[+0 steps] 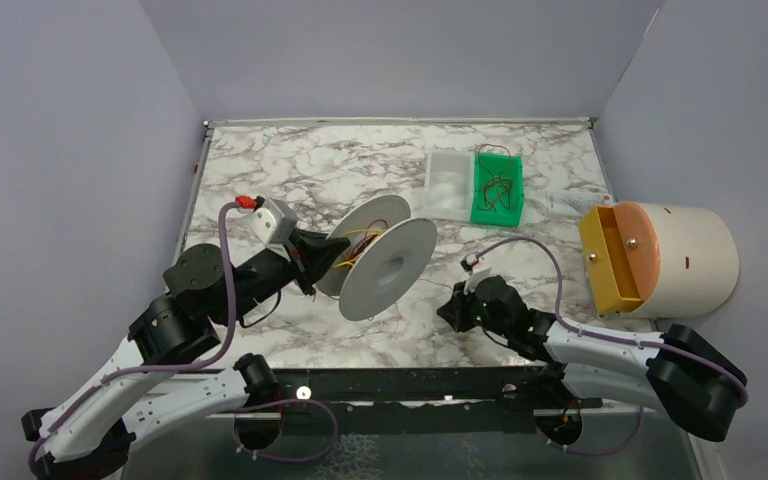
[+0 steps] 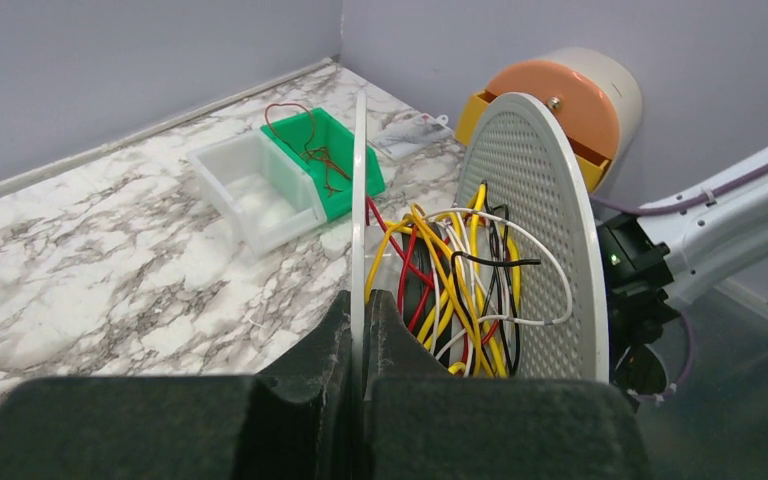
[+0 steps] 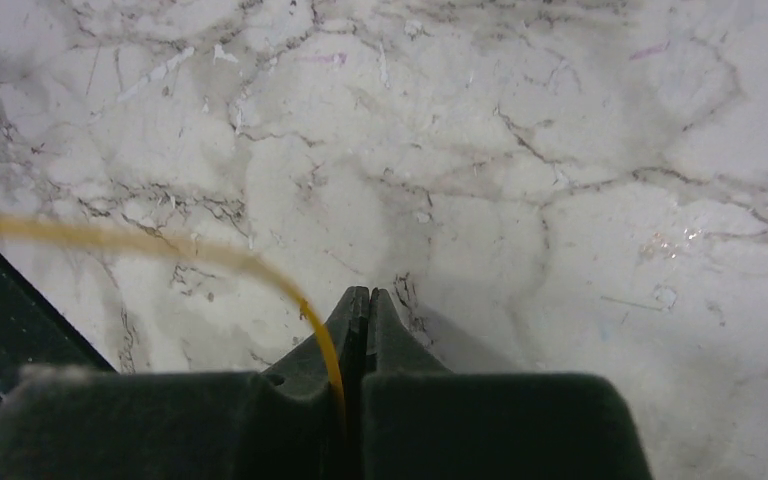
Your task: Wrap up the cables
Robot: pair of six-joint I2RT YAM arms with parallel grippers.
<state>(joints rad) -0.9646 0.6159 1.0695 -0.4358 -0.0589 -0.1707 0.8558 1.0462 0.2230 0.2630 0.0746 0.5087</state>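
Note:
A translucent white spool (image 1: 390,265) is held up on edge above the table's middle. My left gripper (image 1: 325,258) is shut on the thin rim of its left flange (image 2: 359,200), pinched between the fingers (image 2: 360,300). Yellow, red, white and black cables (image 2: 450,280) lie loosely coiled between the two flanges, against the perforated right flange (image 2: 535,230). To the right of the spool my right gripper (image 1: 452,310) points down at the marble. Its jaws are shut (image 3: 368,295) on a thin yellow-orange cable (image 3: 160,243) that runs off to the left. More thin reddish cables (image 1: 495,185) lie in the green bin.
A green bin (image 1: 513,205) and a clear white bin (image 1: 435,205) stand side by side at the back. A cream cylinder with an orange front and a yellow drawer (image 1: 660,255) sits at the right wall. A black rail (image 1: 410,385) runs along the near edge.

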